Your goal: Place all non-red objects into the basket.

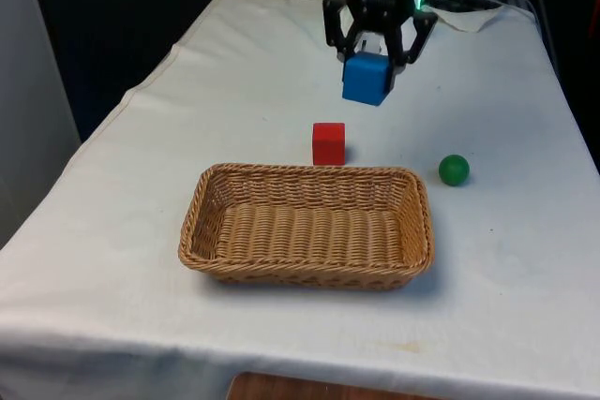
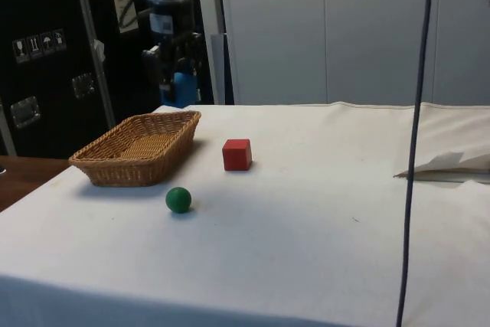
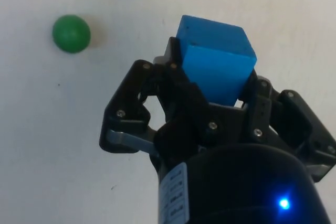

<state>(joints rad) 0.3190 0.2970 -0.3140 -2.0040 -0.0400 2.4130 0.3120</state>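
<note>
You see fingers (image 1: 377, 55) clamped on blue cube (image 1: 366, 79) above desk (image 1: 141, 185) | red cube (image 1: 328, 143), green ball (image 1: 454, 170) beside basket (image 1: 307, 272)

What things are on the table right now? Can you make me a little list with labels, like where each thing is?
gripper: up in the air above the table, shut on the blue cube
blue cube: held off the table, behind the red cube
basket: wicker, on the white cloth, nothing in it
red cube: on the cloth just behind the basket
green ball: on the cloth, beside the basket's far corner on the front view's right
still to go in the basket: blue cube, green ball
</note>
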